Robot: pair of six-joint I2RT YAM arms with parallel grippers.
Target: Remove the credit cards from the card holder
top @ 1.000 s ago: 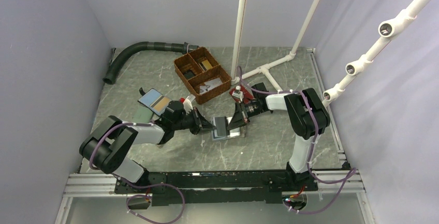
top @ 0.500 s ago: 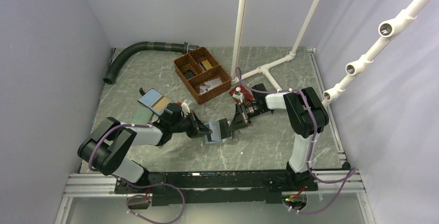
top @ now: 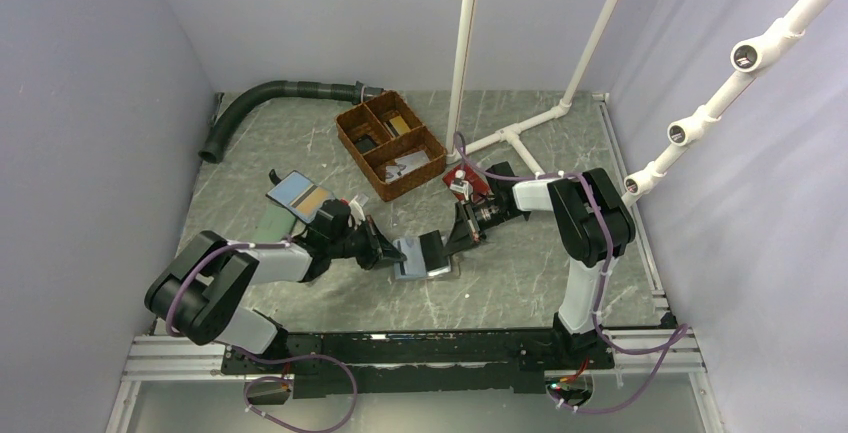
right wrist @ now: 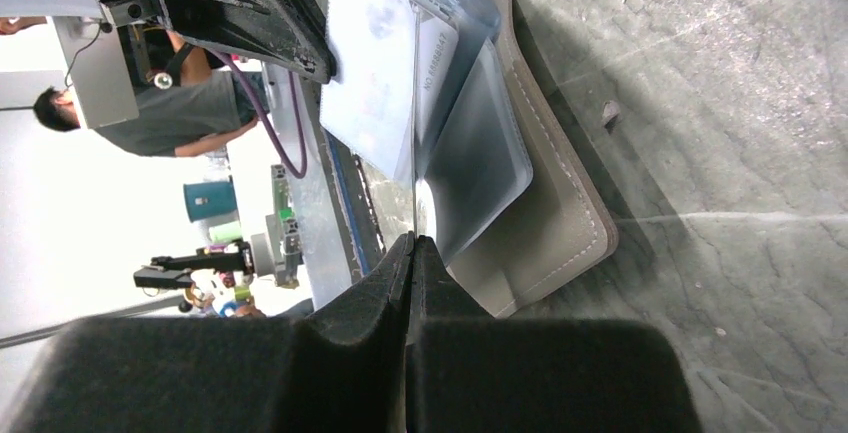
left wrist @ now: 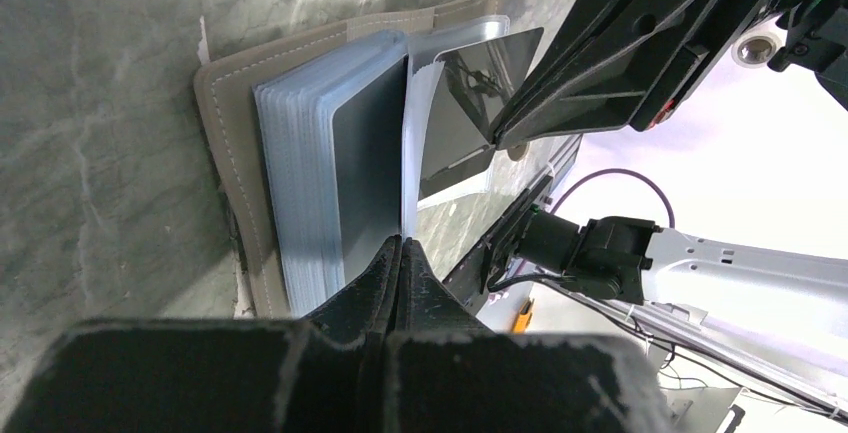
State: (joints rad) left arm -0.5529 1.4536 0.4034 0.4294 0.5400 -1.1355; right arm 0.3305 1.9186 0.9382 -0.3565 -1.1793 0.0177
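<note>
My left fingers [left wrist: 372, 288] pinch a sleeve [left wrist: 412, 123] of the open card holder [top: 418, 256], my right fingers a dark card. The dark card looks partly out of its sleeve.

My grey marbled table [top: 520, 283] bears the open card holder [top: 412, 265], a wicker basket [top: 360, 161], a black hose [top: 262, 96], a blue wallet [top: 300, 193].

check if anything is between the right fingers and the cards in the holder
Nothing separate: the right fingers are shut on a dark card, the left fingers on a thin leaf of the card holder. Only clear sleeves cover the other cards.
</note>
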